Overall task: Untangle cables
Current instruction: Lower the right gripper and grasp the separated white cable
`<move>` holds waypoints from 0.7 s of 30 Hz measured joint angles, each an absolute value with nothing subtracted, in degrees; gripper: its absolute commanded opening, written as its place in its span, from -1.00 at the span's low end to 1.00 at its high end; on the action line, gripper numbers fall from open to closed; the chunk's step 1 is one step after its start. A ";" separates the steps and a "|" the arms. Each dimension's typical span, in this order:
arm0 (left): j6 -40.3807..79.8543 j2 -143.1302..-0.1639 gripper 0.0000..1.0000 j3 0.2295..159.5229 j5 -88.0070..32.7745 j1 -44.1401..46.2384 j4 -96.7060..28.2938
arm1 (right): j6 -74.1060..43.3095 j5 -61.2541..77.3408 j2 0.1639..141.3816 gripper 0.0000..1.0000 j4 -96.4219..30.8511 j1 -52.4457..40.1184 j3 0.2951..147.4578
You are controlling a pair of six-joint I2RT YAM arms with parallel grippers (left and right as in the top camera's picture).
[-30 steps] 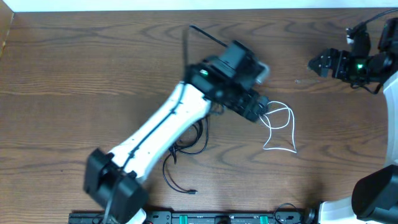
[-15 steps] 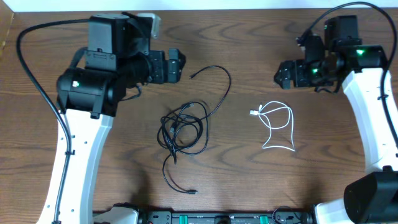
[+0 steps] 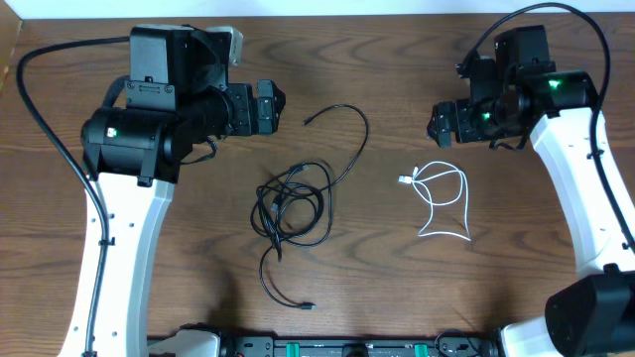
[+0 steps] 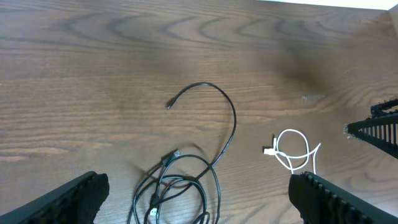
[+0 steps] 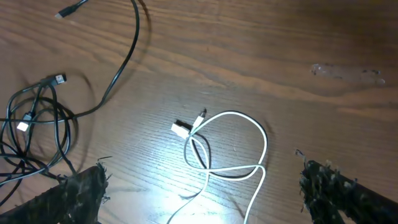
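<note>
The black cable point(image 3: 294, 206) lies coiled mid-table, one end arcing up to a plug point(image 3: 308, 121), another trailing toward the front point(image 3: 310, 306). It also shows in the left wrist view point(image 4: 186, 180) and in the right wrist view point(image 5: 37, 124). The white cable point(image 3: 444, 203) lies looped to its right, apart from it, and shows in the right wrist view point(image 5: 227, 152) and the left wrist view point(image 4: 292, 149). My left gripper point(image 3: 270, 105) is open and empty, above and left of the black coil. My right gripper point(image 3: 444, 123) is open and empty, above the white loop.
The wooden table point(image 3: 397, 288) spreads under both cables. A black rail with green lights point(image 3: 327, 347) runs along the front edge. Thick black arm wires point(image 3: 50, 109) loop at the left and the upper right.
One second ago my left arm reached across the table to the white cable. It has drawn back to the upper left, leaving the cables apart. My right gripper has shifted slightly left.
</note>
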State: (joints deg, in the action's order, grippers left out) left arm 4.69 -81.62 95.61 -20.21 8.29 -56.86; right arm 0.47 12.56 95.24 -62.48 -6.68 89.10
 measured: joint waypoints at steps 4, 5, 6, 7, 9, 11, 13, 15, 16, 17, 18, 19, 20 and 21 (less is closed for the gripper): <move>4.69 -81.62 0.94 95.61 -20.21 8.29 -56.86 | 0.47 12.56 95.24 0.96 -62.48 -6.68 89.10; 4.69 -81.62 0.94 95.61 -20.21 8.29 -56.86 | 0.47 12.56 95.24 0.97 -62.48 -6.68 89.10; 4.69 -81.62 0.94 95.61 -20.21 8.29 -56.86 | 0.47 12.56 95.26 0.97 -62.48 -6.68 89.10; 4.69 -81.62 0.94 95.61 -20.21 8.29 -56.86 | 0.47 12.56 95.33 0.98 -62.48 -6.68 89.10; 4.69 -81.62 0.94 95.61 -20.21 8.29 -56.86 | 0.67 12.51 95.83 0.99 -62.48 -6.81 89.10; 4.69 -81.62 0.94 95.61 -20.21 8.29 -56.86 | 1.21 12.32 96.71 0.99 -62.48 -7.62 89.10; 4.69 -81.62 0.94 95.61 -20.21 8.29 -56.86 | 1.78 12.29 97.14 0.98 -62.50 -8.45 89.08; 4.69 -81.62 0.94 95.61 -20.21 8.29 -56.82 | 3.38 12.08 97.30 0.99 -62.52 -10.15 89.10; 4.69 -81.62 0.94 95.61 -20.21 8.29 -56.82 | 3.97 12.08 97.30 0.99 -62.54 -10.87 89.10; 4.69 -81.62 0.94 95.61 -20.21 8.29 -56.82 | 5.06 12.05 97.38 0.99 -62.61 -11.94 89.08; 4.69 -81.62 0.94 95.61 -20.21 8.29 -56.82 | 5.63 12.01 97.45 0.98 -62.65 -12.53 89.08; 4.69 -81.62 0.94 95.61 -20.21 8.29 -56.82 | 6.48 11.64 97.71 0.99 -62.87 -13.63 89.08; 4.69 -81.62 0.95 95.61 -20.21 8.29 -56.82 | 6.94 11.38 98.06 0.99 -63.07 -14.26 89.10; 4.69 -81.62 0.94 95.61 -20.21 8.29 -56.82 | 7.35 10.50 98.61 0.99 -63.35 -14.94 89.10</move>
